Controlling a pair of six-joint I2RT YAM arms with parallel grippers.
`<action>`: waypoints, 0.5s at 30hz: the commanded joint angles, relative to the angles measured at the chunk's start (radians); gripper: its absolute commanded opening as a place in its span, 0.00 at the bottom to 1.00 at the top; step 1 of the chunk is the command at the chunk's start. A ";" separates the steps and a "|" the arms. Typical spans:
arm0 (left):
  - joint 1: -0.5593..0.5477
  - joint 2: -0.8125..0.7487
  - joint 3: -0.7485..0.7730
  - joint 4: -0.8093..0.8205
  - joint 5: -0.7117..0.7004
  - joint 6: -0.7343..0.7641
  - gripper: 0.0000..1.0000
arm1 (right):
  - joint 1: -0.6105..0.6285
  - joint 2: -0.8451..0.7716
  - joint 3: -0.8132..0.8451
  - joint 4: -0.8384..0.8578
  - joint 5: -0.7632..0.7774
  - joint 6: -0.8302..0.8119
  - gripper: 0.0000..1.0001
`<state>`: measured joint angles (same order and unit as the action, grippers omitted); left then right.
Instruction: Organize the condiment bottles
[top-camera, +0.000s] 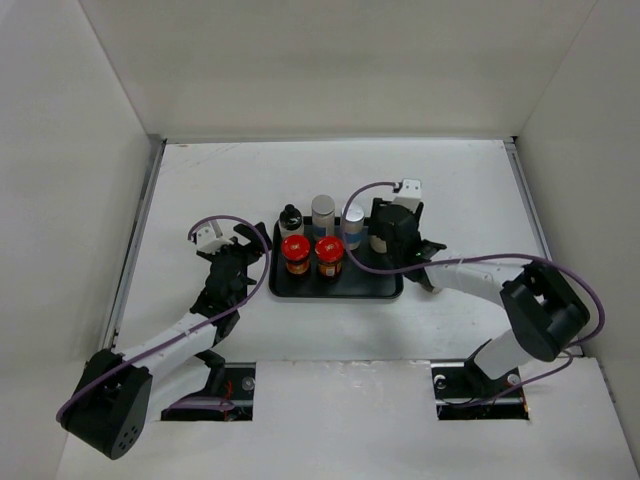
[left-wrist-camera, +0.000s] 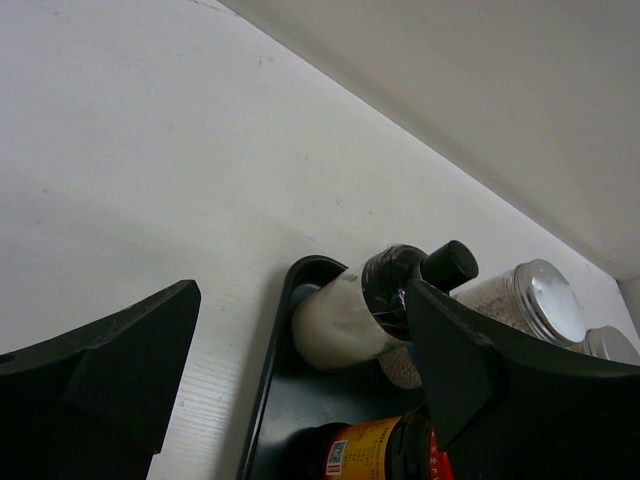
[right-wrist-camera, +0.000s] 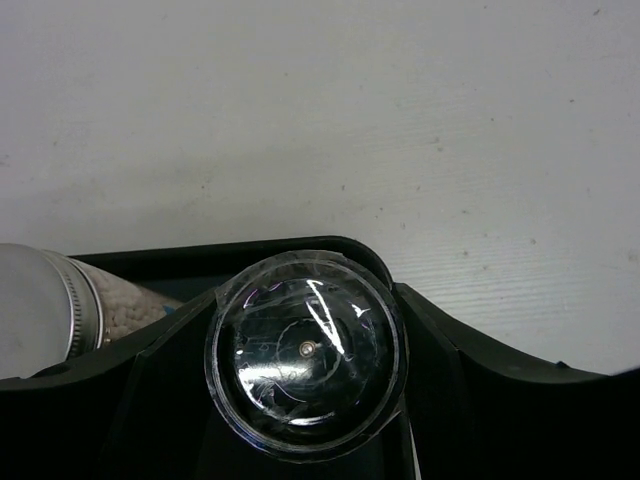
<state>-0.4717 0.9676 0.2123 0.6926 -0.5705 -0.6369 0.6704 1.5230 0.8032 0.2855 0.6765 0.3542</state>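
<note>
A flat black tray (top-camera: 345, 289) holds the condiment bottles. Two dark jars with red lids (top-camera: 295, 252) (top-camera: 329, 255) stand in its front row. Behind them are a black-capped bottle (top-camera: 291, 219) and two shakers with silver lids (top-camera: 323, 211) (top-camera: 353, 222). My right gripper (top-camera: 392, 236) is at the tray's back right corner, open around a bottle with a clear lid (right-wrist-camera: 305, 352), one finger on each side. My left gripper (top-camera: 236, 254) hovers just left of the tray, open and holding nothing. In the left wrist view the black-capped bottle (left-wrist-camera: 365, 310) shows past it.
White walls close in the table on the left, back and right. A metal rail (top-camera: 135, 240) runs along the left edge. Two cut-outs at the near edge hold the arm bases (top-camera: 215, 385) (top-camera: 480, 385). Purple cables loop over both arms.
</note>
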 joint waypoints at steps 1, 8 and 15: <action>-0.005 0.003 -0.002 0.051 0.009 -0.010 0.83 | 0.024 0.002 0.037 0.072 0.003 0.006 0.77; -0.005 0.008 -0.001 0.056 0.009 -0.012 0.84 | 0.037 -0.141 0.028 -0.035 0.070 0.008 0.95; -0.003 -0.032 -0.008 0.047 0.008 -0.010 0.83 | 0.037 -0.407 -0.105 -0.185 0.185 0.046 0.89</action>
<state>-0.4717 0.9722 0.2115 0.6991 -0.5697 -0.6369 0.7017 1.2057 0.7525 0.1959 0.7616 0.3683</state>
